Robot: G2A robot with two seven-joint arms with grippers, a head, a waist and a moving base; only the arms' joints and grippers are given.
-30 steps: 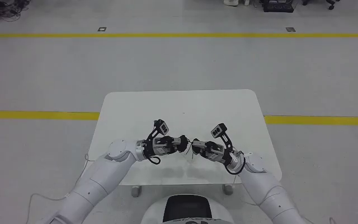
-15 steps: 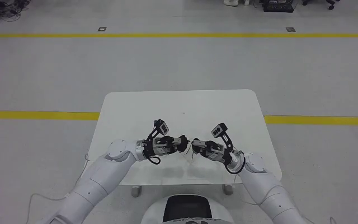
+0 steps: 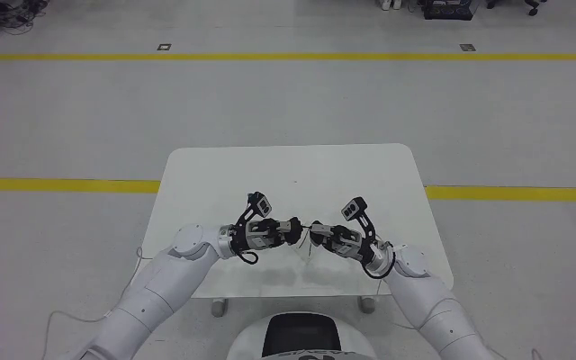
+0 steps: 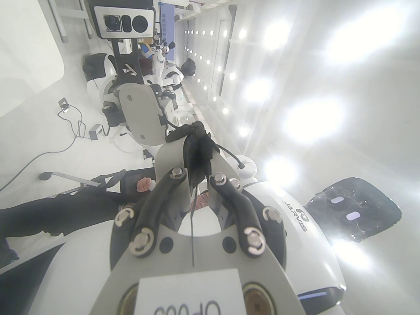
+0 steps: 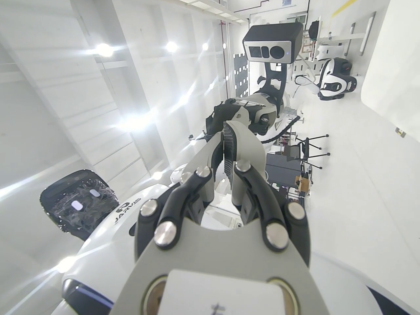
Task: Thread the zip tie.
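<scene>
Above the front half of the white table [image 3: 360, 166], my two grippers meet tip to tip. A thin black zip tie [image 3: 309, 239] hangs between them. My left gripper [image 3: 296, 229] is shut on the zip tie. In the left wrist view the strap [image 4: 192, 218] runs from between the closed fingertips [image 4: 197, 152] back toward the wrist. My right gripper [image 3: 316, 234] is also shut, its ribbed pads [image 5: 227, 145] pressed together. A short black end of the tie [image 5: 197, 137] sticks out beside them. Where the pads hold the tie is hidden.
The tabletop beyond the grippers is bare white, with rounded corners. Grey floor with yellow lines [image 3: 288, 57] surrounds it. Each wrist view shows the opposite arm's camera bracket [image 4: 124, 22] [image 5: 272, 47] close behind the meeting point.
</scene>
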